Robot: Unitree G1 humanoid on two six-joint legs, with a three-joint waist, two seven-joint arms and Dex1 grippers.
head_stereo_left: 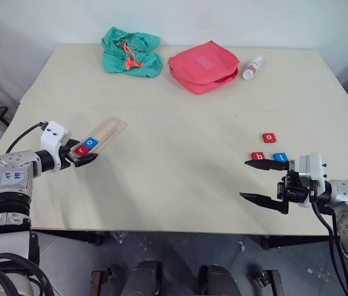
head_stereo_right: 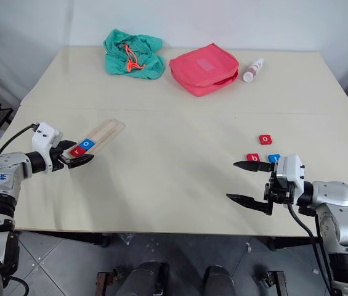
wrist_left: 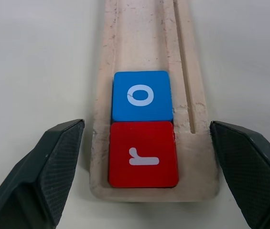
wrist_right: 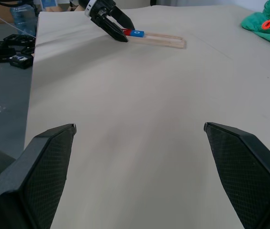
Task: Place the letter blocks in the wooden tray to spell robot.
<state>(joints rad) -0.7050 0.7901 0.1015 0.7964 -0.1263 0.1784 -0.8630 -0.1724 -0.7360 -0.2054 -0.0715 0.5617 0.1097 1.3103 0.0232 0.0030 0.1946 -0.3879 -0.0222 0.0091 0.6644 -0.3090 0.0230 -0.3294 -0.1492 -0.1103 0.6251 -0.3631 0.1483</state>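
The wooden tray lies slanted on the left of the table. At its near end sit a red "r" block and, touching it, a blue "o" block. My left gripper is open, its fingers on either side of that end with a gap to the wood. On the right lie three loose letter blocks: a red one, and nearer me a red one beside a blue one. My right gripper hovers just in front of them, open and empty, pointing left.
At the far side of the table lie a green cloth with an orange cord, a pink zipped pouch and a small white bottle. The table's front edge runs nearer me than both grippers.
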